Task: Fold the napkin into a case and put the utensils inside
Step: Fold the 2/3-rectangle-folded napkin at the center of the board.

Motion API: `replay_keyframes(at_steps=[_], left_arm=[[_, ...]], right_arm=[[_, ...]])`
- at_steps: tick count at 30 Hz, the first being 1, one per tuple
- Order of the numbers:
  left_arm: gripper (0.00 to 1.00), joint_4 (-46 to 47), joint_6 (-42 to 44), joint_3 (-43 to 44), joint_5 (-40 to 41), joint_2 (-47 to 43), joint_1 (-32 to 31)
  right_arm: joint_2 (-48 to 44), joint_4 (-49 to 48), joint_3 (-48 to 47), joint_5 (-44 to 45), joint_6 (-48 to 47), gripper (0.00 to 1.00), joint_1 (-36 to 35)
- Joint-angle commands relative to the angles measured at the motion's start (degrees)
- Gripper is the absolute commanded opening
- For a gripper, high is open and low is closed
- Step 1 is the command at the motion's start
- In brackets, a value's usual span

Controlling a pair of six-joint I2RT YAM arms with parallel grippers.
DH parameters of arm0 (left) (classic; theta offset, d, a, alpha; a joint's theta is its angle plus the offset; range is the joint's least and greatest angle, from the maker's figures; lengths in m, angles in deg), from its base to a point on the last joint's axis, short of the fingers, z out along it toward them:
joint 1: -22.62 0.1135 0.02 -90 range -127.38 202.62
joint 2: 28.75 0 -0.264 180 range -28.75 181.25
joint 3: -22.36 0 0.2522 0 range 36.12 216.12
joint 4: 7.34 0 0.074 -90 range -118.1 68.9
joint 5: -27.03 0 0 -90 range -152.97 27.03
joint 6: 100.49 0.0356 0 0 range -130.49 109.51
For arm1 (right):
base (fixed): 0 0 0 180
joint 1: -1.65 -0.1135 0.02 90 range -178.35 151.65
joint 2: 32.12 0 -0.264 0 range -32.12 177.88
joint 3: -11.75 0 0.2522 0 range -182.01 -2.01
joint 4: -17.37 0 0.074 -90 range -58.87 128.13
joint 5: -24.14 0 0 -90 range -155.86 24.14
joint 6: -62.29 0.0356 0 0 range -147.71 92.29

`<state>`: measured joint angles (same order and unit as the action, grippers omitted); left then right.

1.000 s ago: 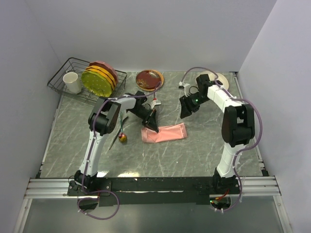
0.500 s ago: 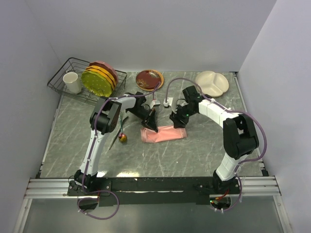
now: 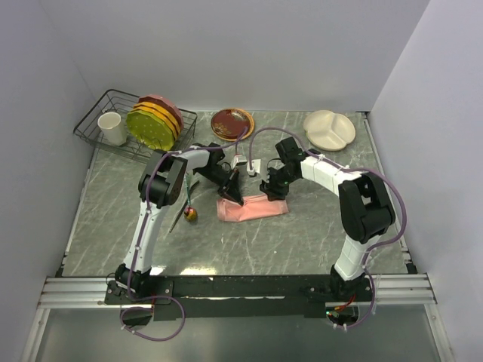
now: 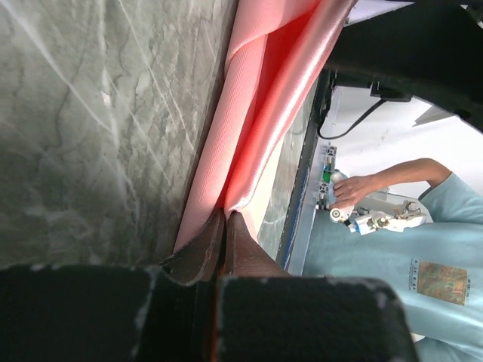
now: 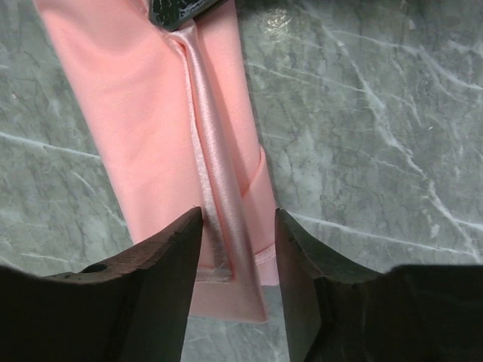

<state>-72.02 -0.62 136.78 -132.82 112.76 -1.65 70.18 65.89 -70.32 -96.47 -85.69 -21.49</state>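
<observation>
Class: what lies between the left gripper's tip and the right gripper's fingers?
A raised ridge of the napkin runs from the left gripper to the open right gripper, shown in the right wrist view.

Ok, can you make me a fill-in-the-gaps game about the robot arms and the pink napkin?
The left gripper is ____ on the napkin. The right gripper is ____, with a finger on each side of the napkin's raised fold. In the top view, the spoon lies to the ____ of the napkin. The cup in the wire rack is ____.
Missing words: shut, open, left, white.
</observation>
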Motion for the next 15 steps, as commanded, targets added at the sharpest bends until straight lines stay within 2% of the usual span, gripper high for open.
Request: replay_keyframes(at_steps=[1, 2, 4, 5, 7, 8, 13, 15], left_arm=[[0.01, 0.12, 3.75, 1.47, 3.13, 1.66, 0.63], [0.01, 0.2, 3.93, 1.29, 2.96, 1.4, 0.72], [0.06, 1.16, 3.41, 0.16, 2.7, -0.17, 0.98], [0.14, 3.0, 2.1, -0.37, 2.26, -0.88, 1.24], [0.21, 5.11, 0.6, -2.21, 1.99, -3.51, 1.94], [0.3, 7.73, -1.24, -2.83, 1.99, -4.57, 2.3], [0.45, 19.88, -9.43, -10.03, 2.52, -13.43, 5.81], [0.47, 22.6, -13.46, -11.27, 2.69, -15.21, 6.95]], right_arm=[[1.58, 1.53, -2.08, 1.16, -2.49, 0.42, -0.42], [1.85, 1.71, -2.35, 1.43, -2.41, 0.3, -0.33], [2.37, 2.58, -2.7, 2.3, -2.75, 0.2, -0.42], [2.46, 2.85, -2.61, 2.66, -3.28, 0.12, -0.51], [2.73, 3.38, -2.44, 4.32, -3.81, 0.06, -0.42], [2.9, 3.29, -2.18, 5.11, -4.16, 0.02, -0.51], [3.78, 3.03, -1.65, 7.49, -3.2, 0.0, -0.6], [3.78, 3.03, -1.47, 7.67, -2.93, 0.0, -0.59]])
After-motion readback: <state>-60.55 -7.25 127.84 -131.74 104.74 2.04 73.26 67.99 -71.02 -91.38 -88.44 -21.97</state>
